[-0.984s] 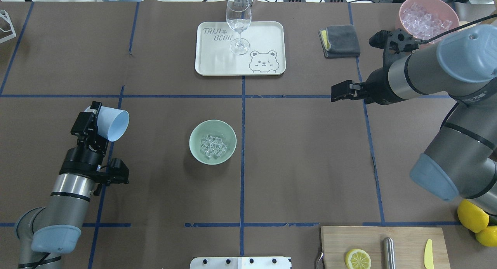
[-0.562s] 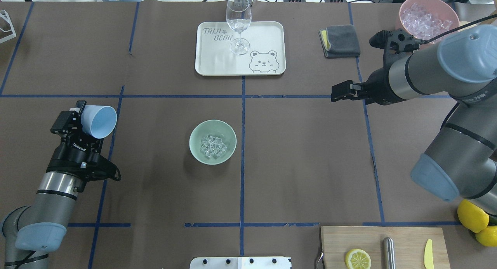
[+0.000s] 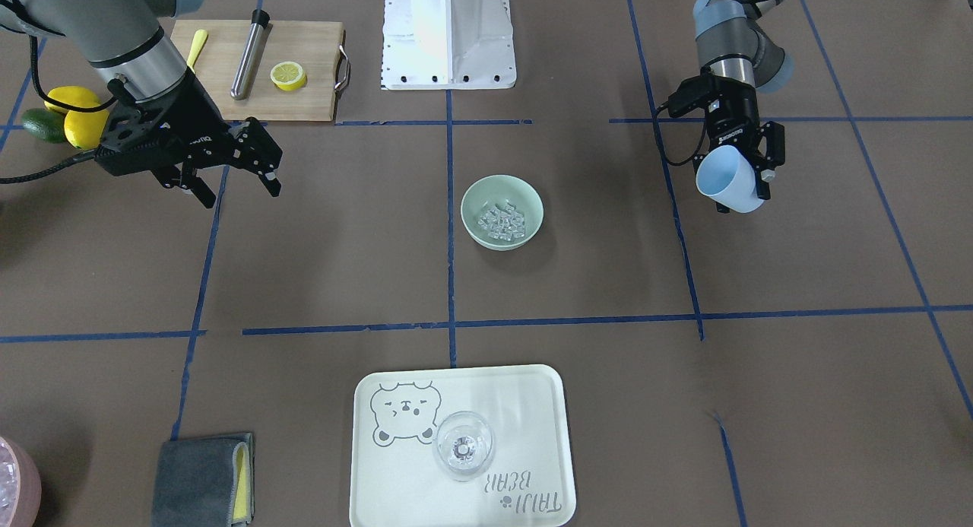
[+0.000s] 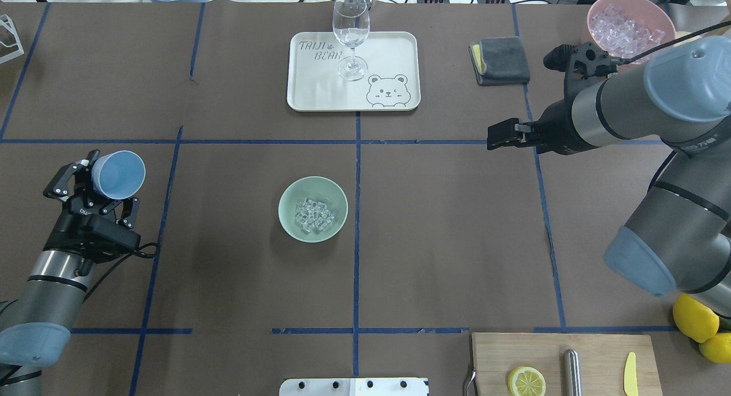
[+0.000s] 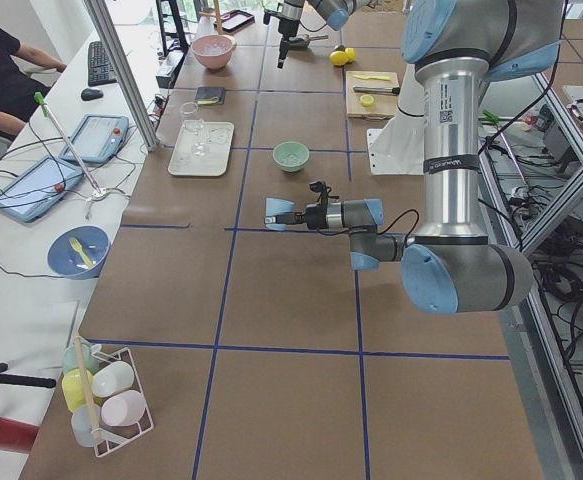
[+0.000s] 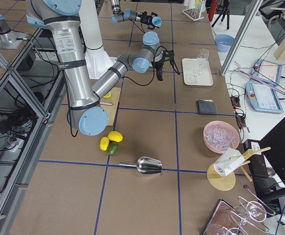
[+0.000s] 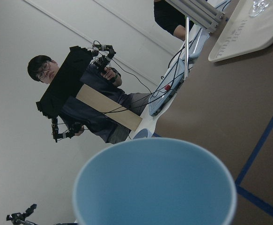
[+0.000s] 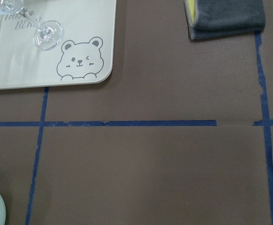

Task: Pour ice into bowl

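Note:
The pale mint-green bowl sits near the table's middle and also shows in the front view. A handful of clear ice cubes lies in it. My left gripper is shut on a light blue cup, held above the table well to the left of the bowl. The cup's mouth is tilted up toward the bowl's side and looks empty in the left wrist view. My right gripper is open and empty, above the table to the bowl's right and farther back.
A cream tray with a wine glass stands at the far middle. A grey cloth and a pink tub of ice are at the far right. A cutting board and lemons are at the near right.
My left arm has drawn back to the left with the cup. The cup has turned from lying tilted toward the bowl to more nearly mouth-up. The right arm has not moved.

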Robot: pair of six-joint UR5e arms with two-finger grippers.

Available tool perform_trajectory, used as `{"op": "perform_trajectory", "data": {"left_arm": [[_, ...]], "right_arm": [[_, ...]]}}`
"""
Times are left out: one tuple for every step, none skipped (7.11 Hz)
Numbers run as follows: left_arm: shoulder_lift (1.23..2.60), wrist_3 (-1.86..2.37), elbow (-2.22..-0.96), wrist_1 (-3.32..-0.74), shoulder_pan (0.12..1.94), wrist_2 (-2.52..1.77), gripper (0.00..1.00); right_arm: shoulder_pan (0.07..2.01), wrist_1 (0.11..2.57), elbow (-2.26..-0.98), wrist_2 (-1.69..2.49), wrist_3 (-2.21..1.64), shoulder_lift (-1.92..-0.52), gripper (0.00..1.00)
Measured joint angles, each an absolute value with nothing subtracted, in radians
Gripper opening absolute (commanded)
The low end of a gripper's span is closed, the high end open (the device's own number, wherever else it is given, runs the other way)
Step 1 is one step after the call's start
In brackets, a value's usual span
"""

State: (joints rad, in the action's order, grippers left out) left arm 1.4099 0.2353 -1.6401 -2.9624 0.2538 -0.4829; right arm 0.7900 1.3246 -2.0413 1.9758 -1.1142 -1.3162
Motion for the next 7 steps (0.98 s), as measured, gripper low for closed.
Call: {"op": "perform_trajectory", "data": {"left_arm": [[1.388,0.330,-1.635,-2.985,0.255,-0.510,0.00],[1.369,0.438,-1.633,-2.999,0.255,-0.545,0.00],[1.350,0.561,-1.629,-3.012,0.256,-0.578,0.00],[1.338,0.689,-1.616,-3.021,0.256,-0.594,0.00],[1.334,0.816,-1.592,-3.036,0.255,-0.601,0.00],[1.332,0.922,-1.565,-3.077,0.254,-0.604,0.00],[1.331,0.985,-1.535,-3.136,0.253,-0.609,0.00]], "right_arm": [[0.790,1.325,-2.042,1.976,-1.114,-1.316,1.00],[0.790,1.325,-2.042,1.976,-1.114,-1.315,1.00],[0.790,1.325,-2.043,1.976,-1.114,-1.313,1.00],[0.790,1.326,-2.042,1.976,-1.114,-1.310,1.00],[0.790,1.326,-2.040,1.976,-1.114,-1.308,1.00],[0.789,1.327,-2.038,1.976,-1.114,-1.306,1.00],[0.789,1.327,-2.037,1.975,-1.114,-1.305,1.00]]}}
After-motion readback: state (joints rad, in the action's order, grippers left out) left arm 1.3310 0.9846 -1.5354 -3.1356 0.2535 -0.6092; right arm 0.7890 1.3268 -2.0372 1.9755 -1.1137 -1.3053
